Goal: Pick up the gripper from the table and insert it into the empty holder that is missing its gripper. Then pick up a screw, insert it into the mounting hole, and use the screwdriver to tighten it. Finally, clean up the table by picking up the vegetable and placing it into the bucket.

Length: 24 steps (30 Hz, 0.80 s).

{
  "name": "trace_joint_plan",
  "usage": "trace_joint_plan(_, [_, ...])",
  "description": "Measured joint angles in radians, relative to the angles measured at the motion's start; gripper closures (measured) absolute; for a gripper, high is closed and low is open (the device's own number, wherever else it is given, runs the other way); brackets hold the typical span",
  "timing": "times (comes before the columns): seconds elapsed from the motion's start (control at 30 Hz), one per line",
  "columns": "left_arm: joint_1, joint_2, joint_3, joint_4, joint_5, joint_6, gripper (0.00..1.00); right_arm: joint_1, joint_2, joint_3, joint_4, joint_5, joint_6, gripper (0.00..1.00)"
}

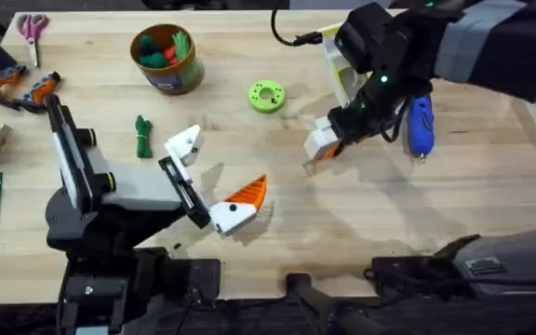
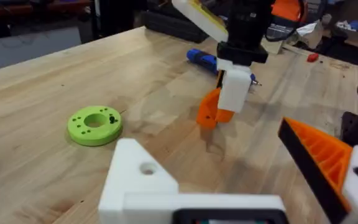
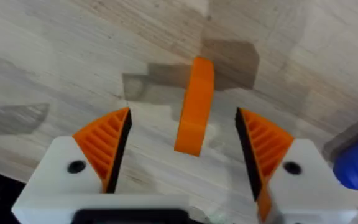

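The small orange gripper piece (image 3: 194, 93) stands on edge on the table between the open fingers of my right gripper (image 3: 185, 140), clear of both pads. Overhead, my right gripper (image 1: 326, 144) hangs over the piece (image 1: 318, 158) right of centre. My left gripper (image 1: 223, 167) is open at mid-table. One of its jaws is the plain white holder (image 1: 186, 144) (image 2: 138, 180), and the other carries an orange pad (image 2: 319, 158). The blue screwdriver (image 1: 420, 126) lies just right of my right gripper. The dark green vegetable (image 1: 141, 136) lies left of the holder, and the bucket (image 1: 166, 58) stands at the back left.
A lime-green ring (image 1: 266, 96) (image 2: 95, 126) lies at the back centre with a small dark piece on it. Orange-handled pliers (image 1: 21, 88) and scissors (image 1: 33, 28) sit at the far left. The bucket holds toy items. Bare wood spreads across the front right.
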Motion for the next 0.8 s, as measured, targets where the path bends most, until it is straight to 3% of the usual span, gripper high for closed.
trace_joint_plan(0.63, [0.000, 0.000, 0.000, 0.000, 0.000, 0.000, 0.015, 0.000, 0.000, 0.001, 0.008, 0.042, 0.011, 0.104])
trace_joint_plan(0.7, [0.000, 0.000, 0.000, 0.000, 0.000, 0.000, 0.015, 0.001, 0.000, 0.001, 0.009, 0.045, 0.011, 0.231])
trace_joint_plan(0.8, [0.000, 0.000, 0.000, 0.000, 0.000, 0.000, 0.015, 0.002, 0.000, 0.001, 0.010, 0.048, 0.014, 0.583])
